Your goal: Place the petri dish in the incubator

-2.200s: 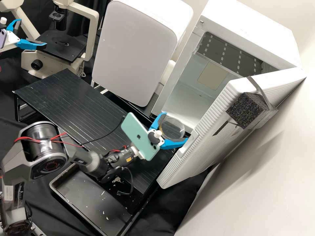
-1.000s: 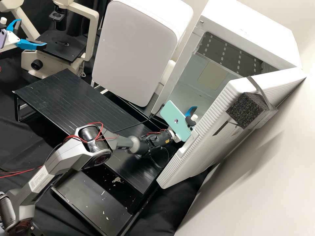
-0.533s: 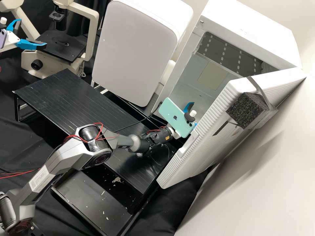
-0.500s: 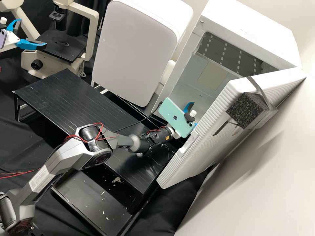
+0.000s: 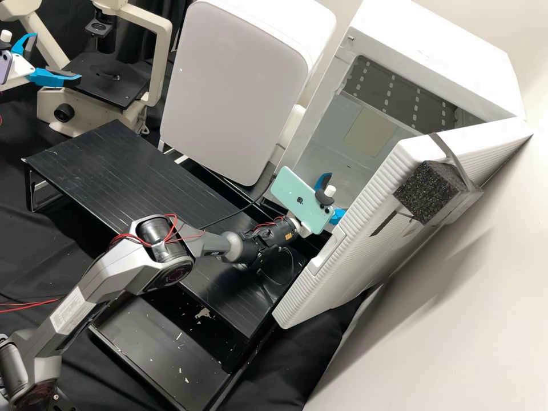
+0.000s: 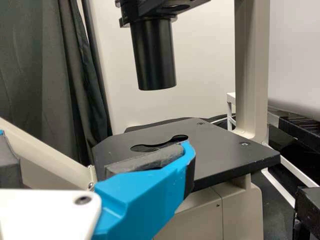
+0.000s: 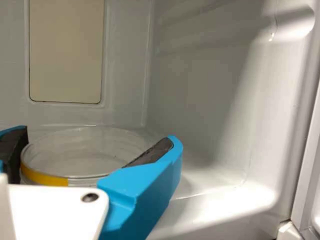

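The petri dish [image 7: 100, 150] sat inside the incubator [image 5: 434, 51], between the widely parted fingers of my right claw [image 5: 335, 196]; whether they gripped it, I couldn't tell. Smooth white walls surrounded it, and a microscope [image 5: 162, 63] stood near the black counter [image 5: 114, 165].

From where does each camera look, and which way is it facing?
High view: fixed off the arms, facing forward and down over the bench; right arm and left end effector show.
Left wrist view: on that wrist, facing the microscope; left end effector shows.
Right wrist view: on that wrist, facing into the incubator; right end effector shows.
High and right wrist views share the incubator.
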